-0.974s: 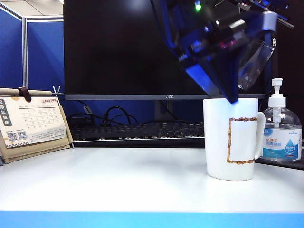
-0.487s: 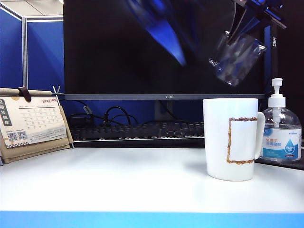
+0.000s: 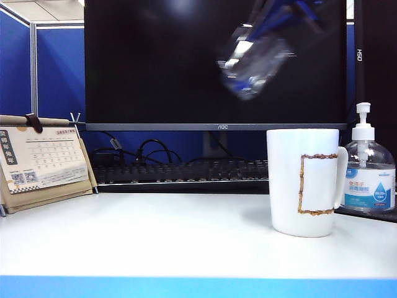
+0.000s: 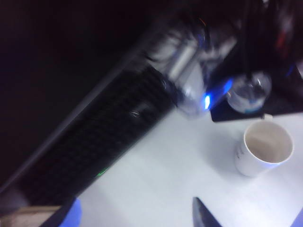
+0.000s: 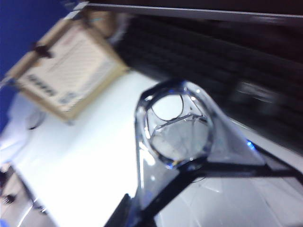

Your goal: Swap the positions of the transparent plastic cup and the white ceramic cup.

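Up in the air, the transparent plastic cup [image 3: 254, 59] hangs tilted and blurred in front of the black monitor [image 3: 155, 62], well above the white table [image 3: 155, 236]. The right gripper [image 5: 177, 158] has its fingers clamped together on the cup's wall; in the right wrist view the cup [image 5: 177, 130] shows its open mouth and faceted bottom, with the dark fingers reaching up from below it.

The left gripper [image 4: 137, 215] stands wide apart and holds nothing; only its two blue-dark fingertips [image 4: 203, 215] show at the border of the left wrist view, high over the table.

The white ceramic cup [image 3: 305, 182] stands upright near the table's right edge, its brown-gold rectangle facing the exterior camera and its handle toward the right. From above, in the left wrist view, this cup [image 4: 264, 146] is seen empty. Just beside it, toward the right rear corner, stands a clear pump bottle [image 3: 367, 171] with a blue label. A black keyboard [image 3: 180, 172] lies along the rear edge under the monitor, and a desk calendar [image 3: 43, 160] leans at the left rear corner.
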`<state>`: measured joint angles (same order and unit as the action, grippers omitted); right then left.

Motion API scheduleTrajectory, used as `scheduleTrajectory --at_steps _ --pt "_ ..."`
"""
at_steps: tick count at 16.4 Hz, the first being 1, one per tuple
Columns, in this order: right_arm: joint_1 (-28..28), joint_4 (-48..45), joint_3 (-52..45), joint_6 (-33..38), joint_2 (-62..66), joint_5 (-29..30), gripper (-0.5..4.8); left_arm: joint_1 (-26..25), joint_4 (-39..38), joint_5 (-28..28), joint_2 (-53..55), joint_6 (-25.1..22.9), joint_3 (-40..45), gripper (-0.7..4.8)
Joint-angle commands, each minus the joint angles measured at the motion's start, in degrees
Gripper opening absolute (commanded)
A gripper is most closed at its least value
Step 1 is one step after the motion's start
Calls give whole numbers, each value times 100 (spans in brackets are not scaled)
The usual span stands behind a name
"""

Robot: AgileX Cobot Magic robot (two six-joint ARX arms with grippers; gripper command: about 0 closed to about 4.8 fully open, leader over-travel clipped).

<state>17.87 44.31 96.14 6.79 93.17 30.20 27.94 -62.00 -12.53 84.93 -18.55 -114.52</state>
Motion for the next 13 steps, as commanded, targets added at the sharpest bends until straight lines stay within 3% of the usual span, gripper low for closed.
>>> scheduleTrajectory --at_steps 1,3,5,8,10,13 --pt "496 -238 52 74 114 105 -6 -269 -271 -81 -804 -138 240 306" --pt "730 -262 52 70 149 105 -6 -273 376 -11 -1633 -9 1252 240" --pt "876 -271 52 28 157 114 -6 -273 1421 531 -2728 179 2881 240" --pt "973 -319 50 -81 160 446 -7 -275 2918 1145 -4520 964 5209 240" --pt "1176 -431 48 -96 197 402 -6 -273 3298 1488 -5530 1283 6059 240" --pt "1692 -544 48 -90 568 330 -6 -273 3123 1637 -6363 1547 6585 237"
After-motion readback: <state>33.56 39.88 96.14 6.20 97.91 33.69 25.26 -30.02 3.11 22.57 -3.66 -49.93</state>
